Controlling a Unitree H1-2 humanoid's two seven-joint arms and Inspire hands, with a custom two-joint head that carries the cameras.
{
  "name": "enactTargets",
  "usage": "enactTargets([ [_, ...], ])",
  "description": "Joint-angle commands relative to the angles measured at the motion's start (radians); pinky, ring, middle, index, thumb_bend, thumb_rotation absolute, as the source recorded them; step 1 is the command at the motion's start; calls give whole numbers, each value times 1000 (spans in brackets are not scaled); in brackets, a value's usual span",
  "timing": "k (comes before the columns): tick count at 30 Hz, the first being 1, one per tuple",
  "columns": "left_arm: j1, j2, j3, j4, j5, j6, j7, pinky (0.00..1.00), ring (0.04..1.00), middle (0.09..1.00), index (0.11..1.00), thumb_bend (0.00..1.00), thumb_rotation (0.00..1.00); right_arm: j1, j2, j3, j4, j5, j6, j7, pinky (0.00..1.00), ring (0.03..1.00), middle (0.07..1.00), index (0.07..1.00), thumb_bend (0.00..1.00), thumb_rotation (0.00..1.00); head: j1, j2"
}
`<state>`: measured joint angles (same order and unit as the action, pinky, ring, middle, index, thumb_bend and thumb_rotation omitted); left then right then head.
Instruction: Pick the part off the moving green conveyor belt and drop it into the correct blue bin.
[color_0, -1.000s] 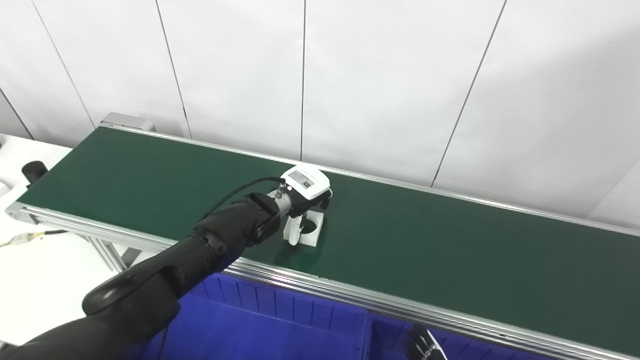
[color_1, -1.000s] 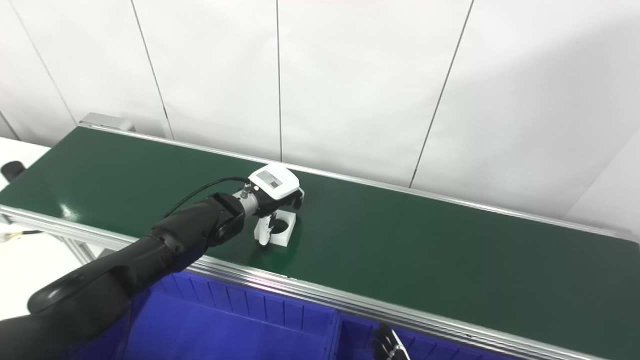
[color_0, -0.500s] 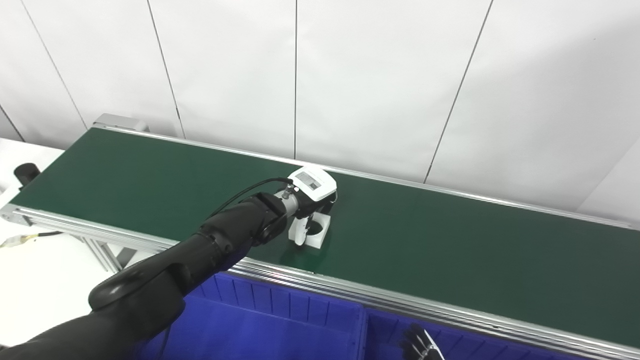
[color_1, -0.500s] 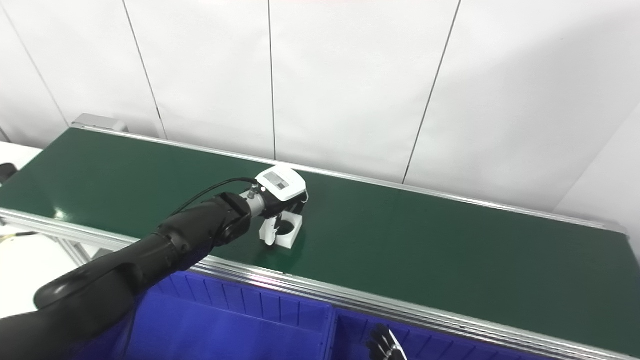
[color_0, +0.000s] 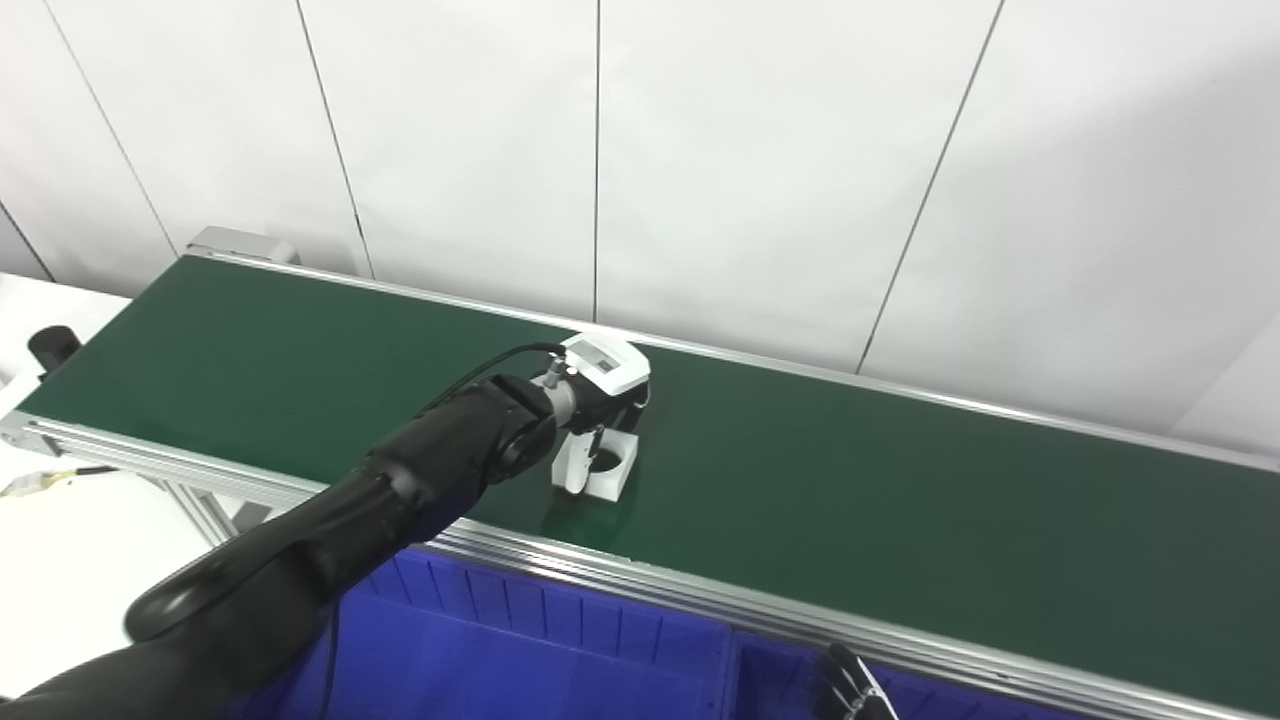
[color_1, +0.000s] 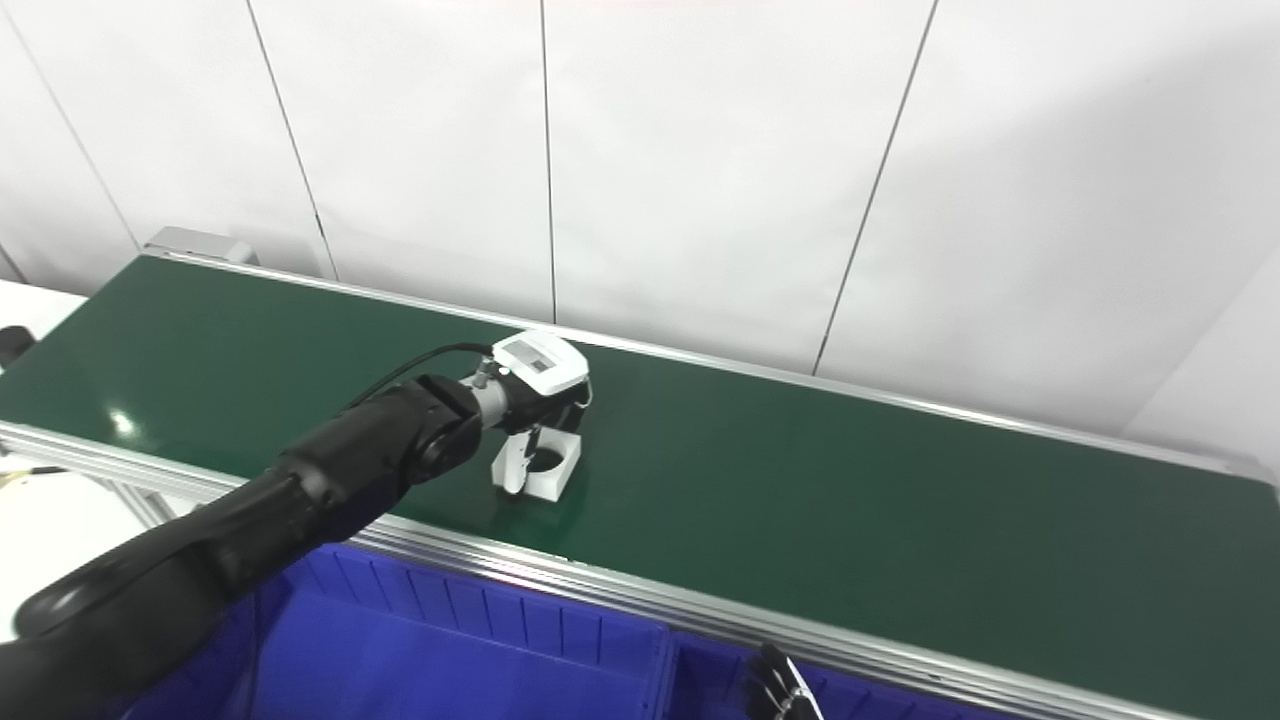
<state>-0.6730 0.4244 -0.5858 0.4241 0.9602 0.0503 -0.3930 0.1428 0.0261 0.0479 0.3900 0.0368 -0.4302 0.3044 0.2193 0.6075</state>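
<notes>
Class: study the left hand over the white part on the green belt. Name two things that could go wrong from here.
1. The left hand sits over the white part on the conveyor belt; if the fingers have closed off-centre, the part may tilt as it lifts.
2. A loose hold could drop the part short of the blue bin.

White wall panels (color_0: 760, 170) fill the upper half of both head views, split by thin dark vertical seams that lean slightly outward toward the edges. Soft, even light falls on them, with a faint grey shadow toward 2 o'clock. At 9 o'clock a white surface (color_0: 60, 560) lies low beside an aluminium frame leg (color_0: 205, 510), and a thin cable (color_0: 50, 478) crosses it.
</notes>
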Motion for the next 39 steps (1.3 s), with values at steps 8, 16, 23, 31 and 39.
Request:
enactTargets([
  [8, -25, 28, 102, -257, -93, 80, -197, 268, 332, 496, 460, 527, 0, -20, -4, -13, -19, 12, -40, 22, 863, 872, 895, 920, 717, 885, 56, 54],
  [16, 62, 38, 208, -422, -184, 148, -231, 367, 447, 515, 461, 523, 0, -26, -18, -16, -60, 25, -40, 38, 865, 874, 904, 930, 708, 896, 113, 109],
  [23, 168, 28, 317, -567, -247, 211, -205, 276, 350, 433, 507, 523, 0, -22, -30, -25, -102, 38, -40, 49, 861, 861, 903, 930, 734, 892, 157, 158],
  [31, 301, 54, 382, -765, -277, 279, -243, 322, 388, 463, 500, 524, 0, -27, -43, -40, -123, 71, -40, 83, 863, 861, 901, 935, 731, 867, 241, 194],
  [39, 451, 53, 438, -933, -264, 328, -218, 357, 417, 468, 500, 525, 0, -30, -49, -68, -127, 92, -40, 112, 835, 847, 892, 922, 722, 858, 277, 204],
])
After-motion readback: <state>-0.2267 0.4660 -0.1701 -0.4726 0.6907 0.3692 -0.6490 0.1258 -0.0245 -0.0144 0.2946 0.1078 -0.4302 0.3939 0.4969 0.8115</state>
